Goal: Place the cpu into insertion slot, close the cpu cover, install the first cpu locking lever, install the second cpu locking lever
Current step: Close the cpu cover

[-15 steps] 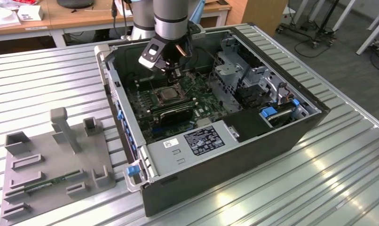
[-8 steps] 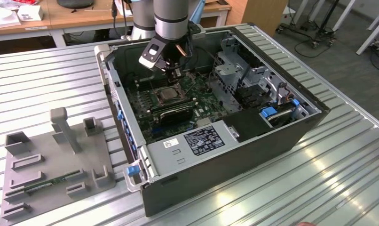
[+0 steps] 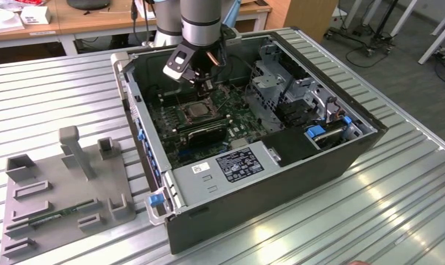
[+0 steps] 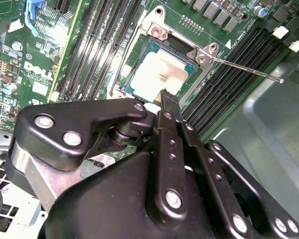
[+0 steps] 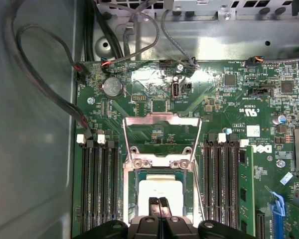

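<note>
Already seated, the cpu (image 5: 159, 188) lies in the slot (image 5: 131, 196) directly under the pincer (image 5: 158, 205), whose tips are pressed together and hold nothing. Beyond the tips the cover (image 5: 162, 118) lies flipped open. Closing it likely calls for a gentle push on the frame's far edge, clear of the chip.

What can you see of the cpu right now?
The cpu is a small flat square chip with a pale, dull metal top that glares under the light. It lies level in the insertion slot, framed by its silvery rim. The cpu cover is swung open, away from it, so its top is bare. The gripper hangs right above one edge; whether it touches, I cannot tell.
</note>
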Robot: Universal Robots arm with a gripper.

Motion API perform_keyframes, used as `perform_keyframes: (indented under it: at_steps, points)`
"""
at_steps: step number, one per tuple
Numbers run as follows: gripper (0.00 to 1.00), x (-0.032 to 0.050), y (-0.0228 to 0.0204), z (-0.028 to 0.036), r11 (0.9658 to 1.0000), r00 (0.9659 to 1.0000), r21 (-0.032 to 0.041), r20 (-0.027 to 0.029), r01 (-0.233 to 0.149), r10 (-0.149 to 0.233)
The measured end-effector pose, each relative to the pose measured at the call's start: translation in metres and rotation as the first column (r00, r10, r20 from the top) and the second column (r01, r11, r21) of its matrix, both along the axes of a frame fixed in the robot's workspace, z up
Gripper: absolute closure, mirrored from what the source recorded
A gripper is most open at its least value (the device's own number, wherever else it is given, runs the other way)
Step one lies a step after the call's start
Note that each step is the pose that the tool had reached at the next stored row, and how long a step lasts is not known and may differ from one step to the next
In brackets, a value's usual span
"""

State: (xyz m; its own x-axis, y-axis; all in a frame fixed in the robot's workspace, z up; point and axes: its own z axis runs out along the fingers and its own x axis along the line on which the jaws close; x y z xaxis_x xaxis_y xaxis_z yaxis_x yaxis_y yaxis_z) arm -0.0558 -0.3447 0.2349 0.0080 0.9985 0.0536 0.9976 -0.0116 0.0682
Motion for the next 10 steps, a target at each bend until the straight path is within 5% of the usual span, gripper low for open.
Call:
perform_keyframes:
  at_steps: [10]
  points:
    - [0.89,0.0000,0.0000,0.0128,1.0000,1.0000,0.0001,0.0001,0.000,0.000]
